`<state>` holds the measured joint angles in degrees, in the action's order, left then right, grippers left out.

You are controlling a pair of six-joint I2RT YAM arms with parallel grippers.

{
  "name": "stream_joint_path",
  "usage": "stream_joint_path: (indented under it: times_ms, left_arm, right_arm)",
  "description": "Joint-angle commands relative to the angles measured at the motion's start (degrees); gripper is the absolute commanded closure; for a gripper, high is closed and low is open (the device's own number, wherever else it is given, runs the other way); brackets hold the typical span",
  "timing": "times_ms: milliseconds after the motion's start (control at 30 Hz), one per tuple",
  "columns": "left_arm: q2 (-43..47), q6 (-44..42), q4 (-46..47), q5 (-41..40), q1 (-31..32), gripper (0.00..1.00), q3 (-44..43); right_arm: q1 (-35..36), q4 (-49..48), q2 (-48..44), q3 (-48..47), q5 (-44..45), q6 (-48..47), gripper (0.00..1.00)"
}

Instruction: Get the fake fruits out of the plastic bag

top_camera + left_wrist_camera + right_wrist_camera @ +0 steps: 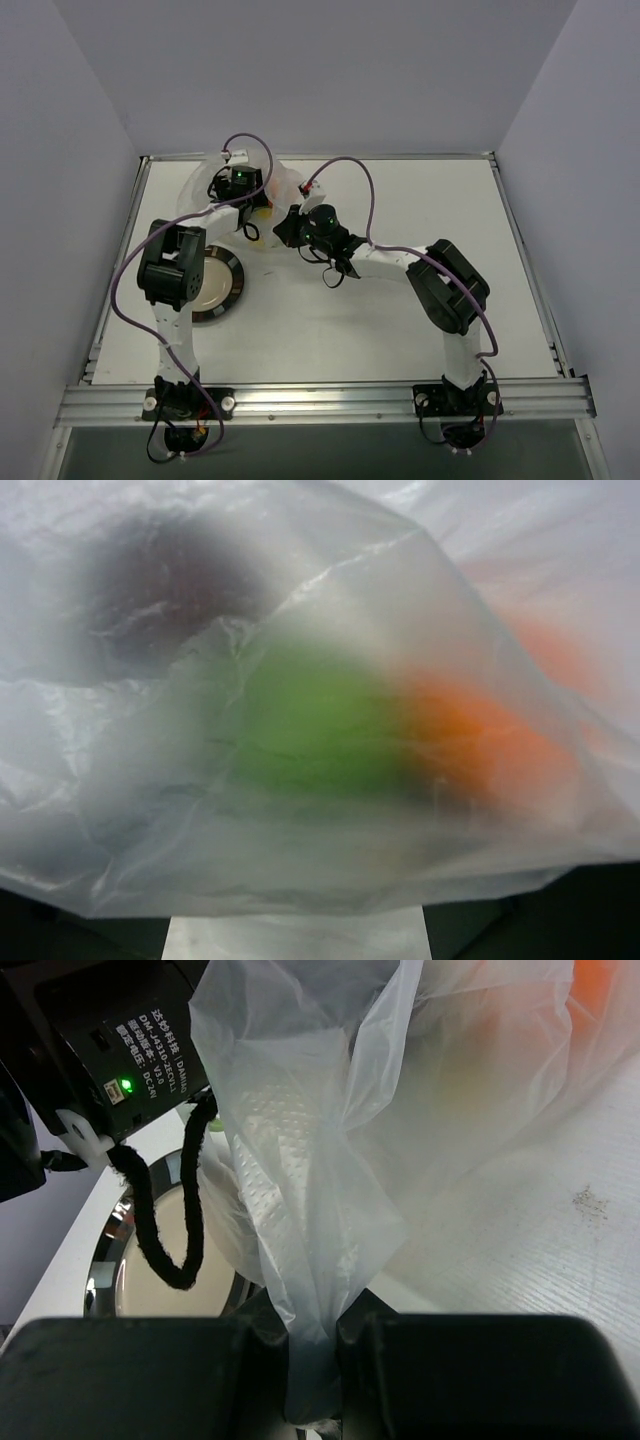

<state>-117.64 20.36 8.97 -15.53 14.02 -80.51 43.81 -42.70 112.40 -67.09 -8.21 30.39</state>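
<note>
Left wrist | plastic bag (300,600) veils fake fruits (320,730) | plate (214,288) nearby

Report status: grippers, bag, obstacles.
Right gripper shut on plastic bag. Left gripper at bag, state unclear. Fake fruits inside bag. Nothing blocking seen.

Milky, translucent white film makes up the plastic bag (330,570), and three blurred patches of colour glow through it: a bright green fruit (320,730) at centre, an orange fruit (490,745) and a dark brown fruit (165,590). From above, a fleck of yellow shows at the bag's edge. The plate (237,285) has a dark, glossy rim around a cream centre. The table (400,320) is white, faintly grained. The left arm (175,335) and right arm (462,350) are white with black joints, trailed by purple cables (350,165); a green light (126,1085) burns on a black casing (100,1030).
</note>
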Motion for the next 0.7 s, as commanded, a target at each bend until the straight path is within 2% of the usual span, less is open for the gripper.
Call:
stream_joint_path:
  times_ms: [0, 67, 167, 300, 467, 667]
  left_arm:
    - [4.69, 0.47, 3.25, -0.12, 0.13, 0.3, -0.62]
    - [6.98, 0.65, 2.72, 1.11, 0.3, 0.41, 0.7]
    - [12.51, 1.79, 1.93, 3.48, 0.3, 0.52, 4.21]
    - [19.53, 3.89, -1.84, 6.03, 0.3, 0.61, 6.41]
    - [27.1, 6.97, -8.78, 12.53, 0.48, 0.62, 9.66]
    - [41.68, 10.22, -20.56, 19.39, 0.57, 0.62, 17.56]
  right_arm:
    - [-0.92, -2.39, 0.71, -3.04, -0.85, -0.16, 1.0]
    - [-1.27, -2.39, 1.07, -3.75, -0.76, 0.37, 1.0]
    - [-1.54, -3.35, 1.33, -3.93, 0.38, 1.51, 1.0]
    - [-1.71, -4.76, 0.46, -3.14, 1.79, 3.27, 1.0]
    - [-1.71, -4.5, 0.63, -4.1, 4.07, 3.36, 1.0]
    - [-2.06, -4.15, 2.12, -5.68, 5.83, 4.67, 1.0]
